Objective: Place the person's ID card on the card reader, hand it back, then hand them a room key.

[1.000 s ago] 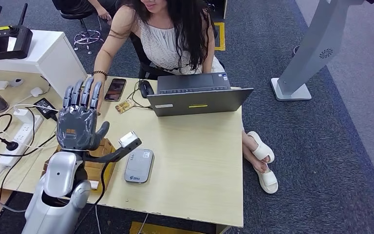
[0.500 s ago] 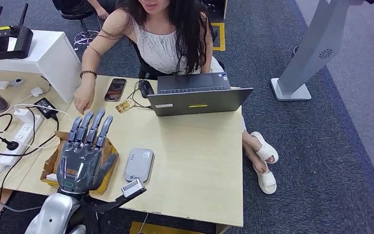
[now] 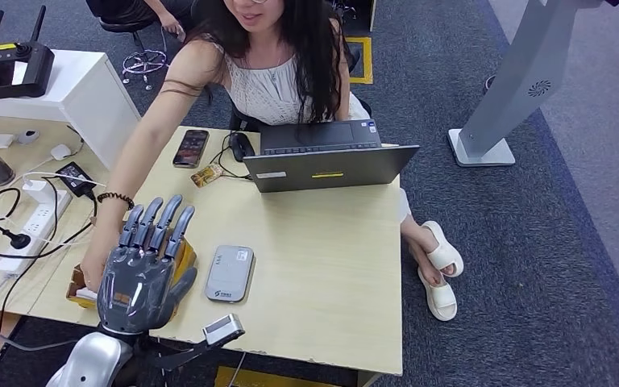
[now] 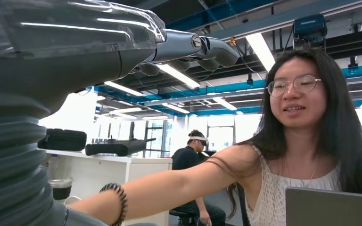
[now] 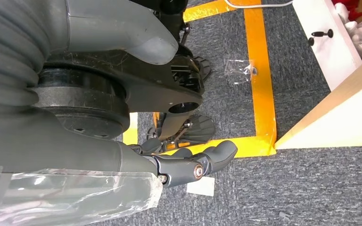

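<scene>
The tabletop carries a laptop at its far edge, set before the seated person — she leans across, arm reaching toward the cardboard box at the near left edge, likely for a card. The left hand hovers over that box, fingers spread, holding nothing. The grey card reader lies just beside the box; no ID card on it that I can see. The right wrist view adds the right hand hanging over the floor, fingers loosely apart and empty.
</scene>
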`<state>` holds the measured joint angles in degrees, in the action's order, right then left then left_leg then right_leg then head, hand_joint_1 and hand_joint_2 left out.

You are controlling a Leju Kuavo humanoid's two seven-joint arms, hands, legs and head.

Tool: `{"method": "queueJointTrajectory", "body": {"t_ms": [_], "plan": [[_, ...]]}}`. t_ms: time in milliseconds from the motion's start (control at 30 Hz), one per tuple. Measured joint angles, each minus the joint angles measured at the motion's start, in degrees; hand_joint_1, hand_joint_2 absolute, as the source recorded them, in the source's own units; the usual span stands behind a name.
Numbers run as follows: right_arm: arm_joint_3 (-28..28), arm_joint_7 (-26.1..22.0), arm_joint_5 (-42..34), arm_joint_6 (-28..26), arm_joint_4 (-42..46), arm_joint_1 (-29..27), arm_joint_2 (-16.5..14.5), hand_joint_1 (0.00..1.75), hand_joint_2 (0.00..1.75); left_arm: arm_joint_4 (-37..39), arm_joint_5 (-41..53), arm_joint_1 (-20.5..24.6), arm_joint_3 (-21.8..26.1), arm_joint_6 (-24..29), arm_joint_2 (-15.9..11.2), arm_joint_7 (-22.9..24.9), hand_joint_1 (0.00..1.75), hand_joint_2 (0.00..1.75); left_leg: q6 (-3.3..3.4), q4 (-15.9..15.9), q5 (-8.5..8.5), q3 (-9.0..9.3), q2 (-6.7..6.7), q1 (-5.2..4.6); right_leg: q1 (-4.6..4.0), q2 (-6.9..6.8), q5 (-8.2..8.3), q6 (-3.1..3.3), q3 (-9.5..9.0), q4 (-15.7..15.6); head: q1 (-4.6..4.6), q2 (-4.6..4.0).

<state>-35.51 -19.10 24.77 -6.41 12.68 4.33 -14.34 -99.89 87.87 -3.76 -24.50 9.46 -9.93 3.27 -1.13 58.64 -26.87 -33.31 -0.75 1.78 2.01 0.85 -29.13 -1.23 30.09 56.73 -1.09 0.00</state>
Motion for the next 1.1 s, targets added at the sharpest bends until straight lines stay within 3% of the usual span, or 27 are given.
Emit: {"method": "queueJointTrajectory", "body": {"t_ms": [767,1100], "plan": [[-0.93,0.42,0.4,-0.13,0.0,0.0,0.0,0.0,1.75,-0.86,-0.03,-1.25,-2.06,0.3,-0.44,0.09,0.0,1.75,0.0,0.0,0.0,-0.01,0.0,0.0,0.0,0.0,0.0,0.0,-0.02,0.0,-0.01,0.0],[-2.5,0.58,-0.21,-0.04,0.0,-0.04,0.0,0.0,1.75,-2.09,-0.45,-7.1,-2.96,1.28,-3.06,2.76,0.0,1.75,0.0,-0.01,-0.01,-0.06,0.01,0.0,0.0,0.0,-0.01,0.01,0.07,0.0,-0.01,0.0]]}}
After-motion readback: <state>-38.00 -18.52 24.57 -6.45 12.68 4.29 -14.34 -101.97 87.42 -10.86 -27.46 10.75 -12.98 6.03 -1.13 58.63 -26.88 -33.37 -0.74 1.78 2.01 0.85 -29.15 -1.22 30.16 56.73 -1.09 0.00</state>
